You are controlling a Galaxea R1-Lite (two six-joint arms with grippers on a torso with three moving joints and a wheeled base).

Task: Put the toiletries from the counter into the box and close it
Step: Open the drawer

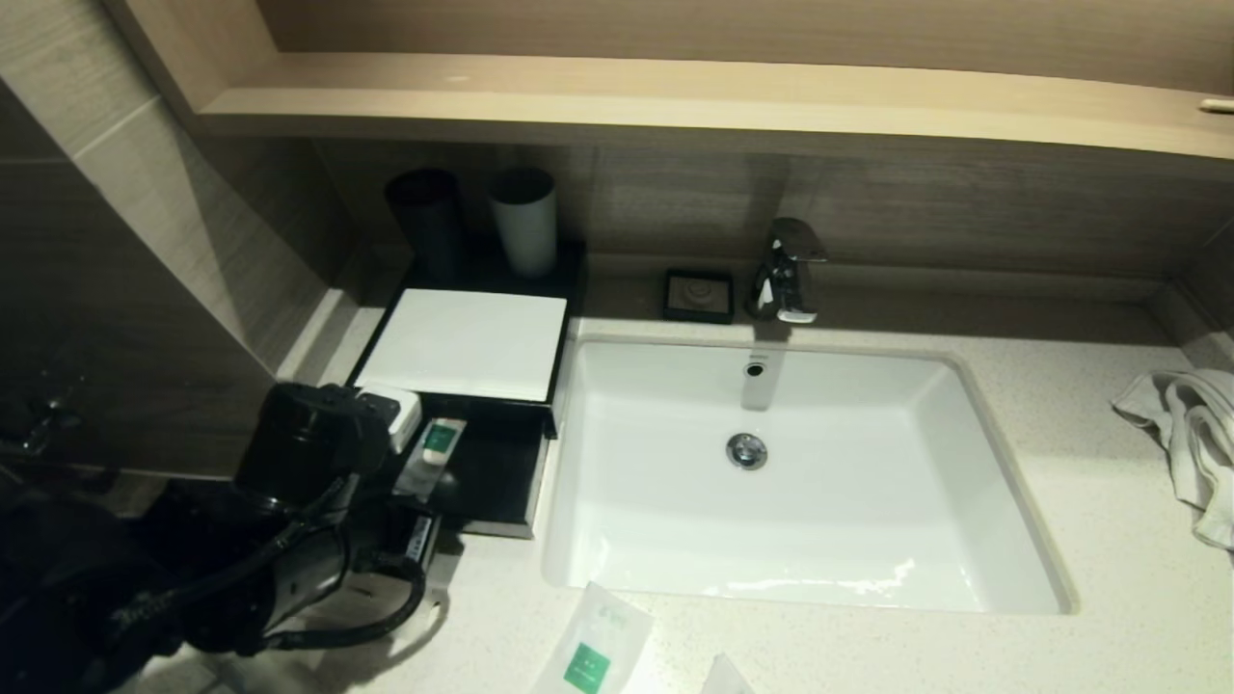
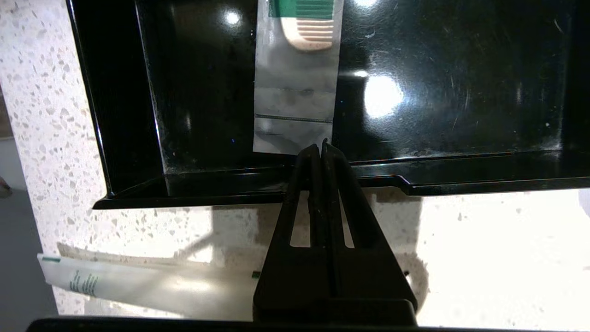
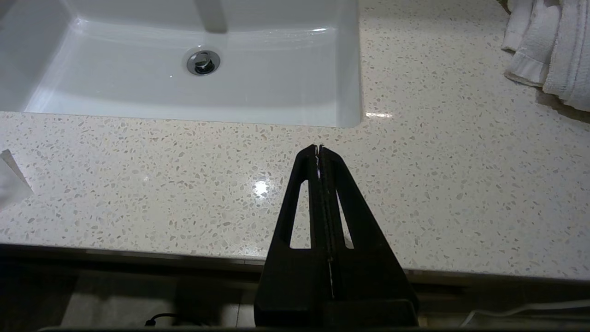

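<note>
The black box (image 1: 463, 342) with the white top panel stands left of the basin, its drawer (image 2: 461, 92) pulled out. A translucent packet holding a comb (image 2: 295, 92) lies lengthwise in the drawer (image 1: 501, 472). My left gripper (image 2: 321, 145) sits over the drawer's front wall, shut on that packet's near end. A long slim packet (image 2: 138, 288) lies on the counter (image 2: 484, 253) in front of the drawer. A flat packet with a green label (image 1: 593, 655) and the corner of another (image 1: 725, 675) lie at the counter's front edge. My right gripper (image 3: 319, 147) is shut and empty above the counter (image 3: 438, 184).
The white basin (image 1: 800, 482) fills the middle, with the faucet (image 1: 786, 270) and a black soap dish (image 1: 698, 294) behind it. A black cup (image 1: 429, 222) and a grey cup (image 1: 525, 222) stand behind the box. A towel (image 1: 1191, 434) lies at the right. The wooden shelf (image 1: 675, 96) overhangs the back.
</note>
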